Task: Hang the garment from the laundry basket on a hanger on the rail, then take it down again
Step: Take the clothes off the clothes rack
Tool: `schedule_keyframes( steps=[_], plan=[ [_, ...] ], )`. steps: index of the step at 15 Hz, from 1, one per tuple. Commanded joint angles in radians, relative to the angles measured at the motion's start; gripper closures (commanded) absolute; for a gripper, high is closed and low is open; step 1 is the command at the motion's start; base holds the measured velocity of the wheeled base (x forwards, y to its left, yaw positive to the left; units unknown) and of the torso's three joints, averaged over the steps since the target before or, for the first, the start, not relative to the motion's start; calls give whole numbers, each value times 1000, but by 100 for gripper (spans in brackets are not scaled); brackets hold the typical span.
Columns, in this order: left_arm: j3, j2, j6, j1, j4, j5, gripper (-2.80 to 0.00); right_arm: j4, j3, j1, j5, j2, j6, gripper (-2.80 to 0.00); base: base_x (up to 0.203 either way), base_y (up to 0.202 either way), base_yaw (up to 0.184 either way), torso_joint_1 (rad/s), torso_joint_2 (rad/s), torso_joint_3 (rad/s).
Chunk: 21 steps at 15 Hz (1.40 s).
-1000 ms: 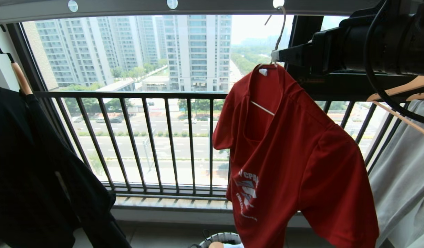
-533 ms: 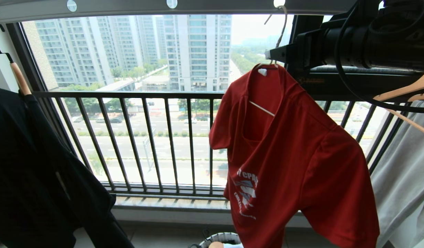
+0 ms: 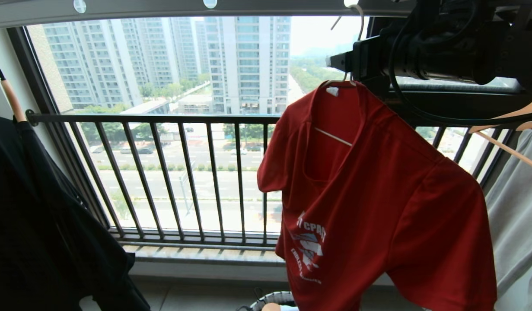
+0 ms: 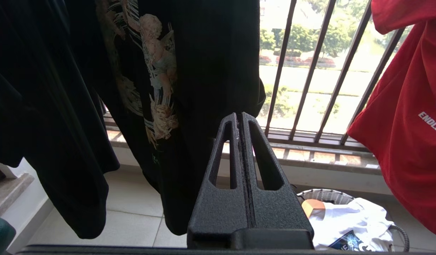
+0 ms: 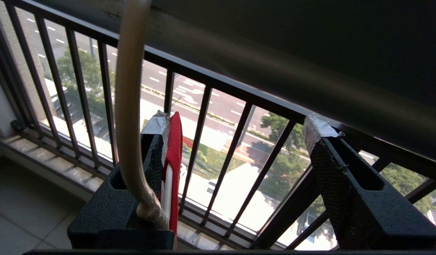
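Currently, compared with a second ago, your right arm is sitting further to the left, and the garment (image 3: pixel 378 207) is hanging a shade lower and more to 3 o'clock; the whole head view has shifted with the camera, so treat part of that as camera motion.

At 1 o'clock in the head view, your right gripper (image 5: pixel 235 131) is standing with its jaws spread wide. The hanger (image 5: pixel 127 102) neck is lying against the outer face of one finger, and a red strip of collar is showing just inside that finger. Nothing is being pinched between the jaws.

The hanger's hook (image 3: pixel 354 26) is sitting in a hole of the rail, and the garment is draping from it in front of the black railing (image 3: pixel 162 119).

For room, you are having open space from 9 to 11 o'clock of the garment. A black shirt (image 3: pixel 45 224) is crowding 8 o'clock, and a pale grey garment (image 3: pixel 516 216) is hanging just beside the red one at 3 o'clock.

The laundry basket (image 4: pixel 324 195) is sitting at 6 o'clock, below the garment's hem.

Your left gripper (image 4: pixel 242 122) is parked low with its jaws pressed together, empty.
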Motion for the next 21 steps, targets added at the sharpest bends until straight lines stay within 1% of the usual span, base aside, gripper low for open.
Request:
schedule_keyframes(
  steps=[1,11,15,18,21],
  plan=[
    [0,1,-1,0,-2,1,0,1,-7,0,0,17,-3,0,0,0,0,0,0,0],
    [0,1,-1,1,1,1,0,-6,-2,1,-4,7,-1,0,0,0,0,0,0,0],
    [0,1,-1,0,-2,1,0,-12,1,13,-41,-2,0,0,0,0,0,0,0,0],
    [0,1,-1,0,0,1,0,-66,26,34,-48,-12,0,0,0,0,0,0,0,0],
    [0,1,-1,1,0,1,0,-77,40,68,-69,-35,0,0,0,0,0,0,0,0]
  ],
)
